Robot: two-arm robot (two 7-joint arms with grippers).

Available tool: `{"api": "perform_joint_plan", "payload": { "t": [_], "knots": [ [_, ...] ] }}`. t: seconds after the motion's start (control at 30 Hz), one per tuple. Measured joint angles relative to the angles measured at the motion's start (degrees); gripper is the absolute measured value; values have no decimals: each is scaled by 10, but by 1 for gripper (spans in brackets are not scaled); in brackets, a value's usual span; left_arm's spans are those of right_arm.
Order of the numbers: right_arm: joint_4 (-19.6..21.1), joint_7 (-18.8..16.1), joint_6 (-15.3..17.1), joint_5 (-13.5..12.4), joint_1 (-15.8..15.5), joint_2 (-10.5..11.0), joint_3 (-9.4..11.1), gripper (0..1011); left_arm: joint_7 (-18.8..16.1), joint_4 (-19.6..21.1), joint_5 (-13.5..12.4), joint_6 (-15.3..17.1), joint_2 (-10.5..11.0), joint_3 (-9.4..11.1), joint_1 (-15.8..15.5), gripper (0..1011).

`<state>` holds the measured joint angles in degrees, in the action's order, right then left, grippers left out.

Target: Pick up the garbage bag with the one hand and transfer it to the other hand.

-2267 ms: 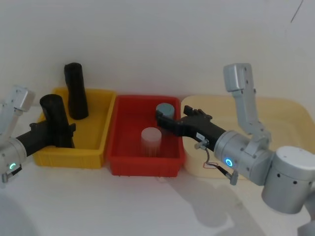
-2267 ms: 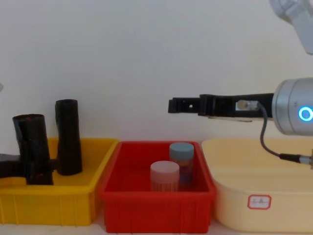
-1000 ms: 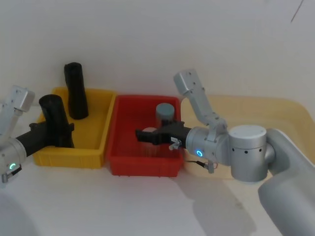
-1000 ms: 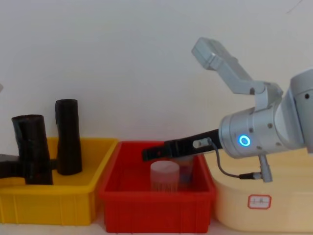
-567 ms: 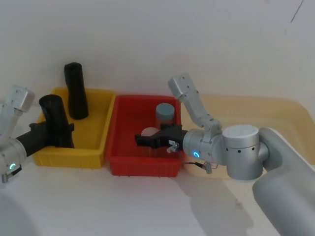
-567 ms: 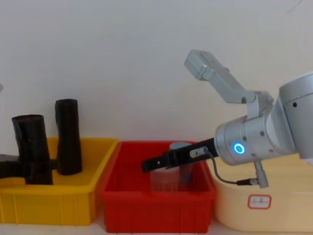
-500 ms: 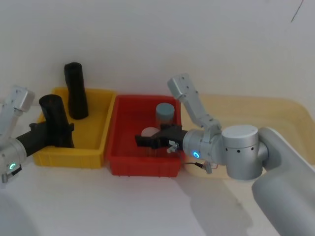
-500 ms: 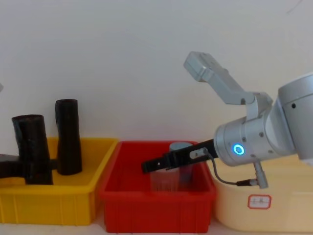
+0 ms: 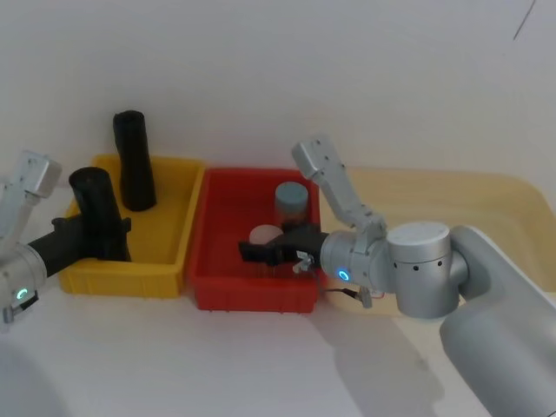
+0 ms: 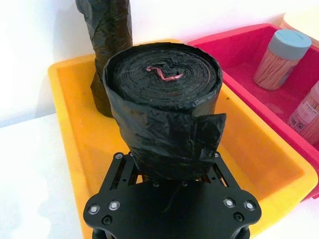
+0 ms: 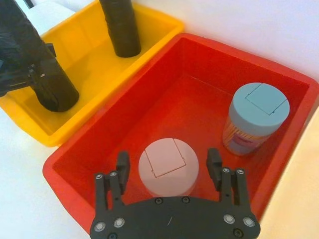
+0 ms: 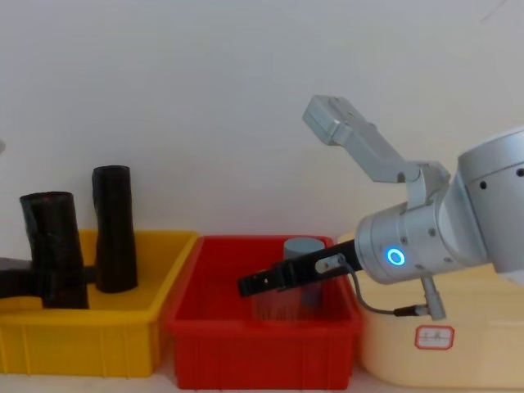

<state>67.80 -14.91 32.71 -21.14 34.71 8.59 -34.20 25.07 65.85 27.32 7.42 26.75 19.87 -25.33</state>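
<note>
The garbage bag (image 9: 97, 213) is a black roll of shiny plastic standing upright in the yellow bin (image 9: 122, 280), near the bin's front left. My left gripper (image 9: 109, 234) on the green-ringed arm is shut on its lower part; its fingers (image 10: 122, 167) press the roll's (image 10: 164, 114) sides. From the chest view the roll (image 12: 53, 246) stands upright in the left gripper (image 12: 49, 282). My right gripper (image 9: 252, 252) on the blue-ringed arm is open and low over the red bin (image 9: 252, 291), its fingers (image 11: 122, 164) straddling a pink-lidded jar (image 11: 168, 167).
A second black roll (image 9: 133, 161) stands at the back of the yellow bin. A jar with a grey-blue lid (image 9: 292, 198) stands behind the pink-lidded one in the red bin. A cream tub (image 9: 486, 200) sits to the right of the red bin.
My right arm has swung from above the cream tub down and left into the red bin, sinking around the pink-lidded jar. The left gripper and its roll have not moved.
</note>
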Motion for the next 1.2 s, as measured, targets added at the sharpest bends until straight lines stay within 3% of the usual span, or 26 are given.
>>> {"api": "perform_joint_plan", "payload": {
  "t": [0.4,0.8,1.2],
  "knots": [
    [-6,-1,-3,4,2,-2,-1,664,0,0,0,0,0,0,0,434],
    [-3,-1,-3,5,1,-2,0,664,0,0,0,0,0,0,0,433],
    [70,11,-12,5,-20,15,23,664,0,0,0,0,0,0,0,433]
  ]
}}
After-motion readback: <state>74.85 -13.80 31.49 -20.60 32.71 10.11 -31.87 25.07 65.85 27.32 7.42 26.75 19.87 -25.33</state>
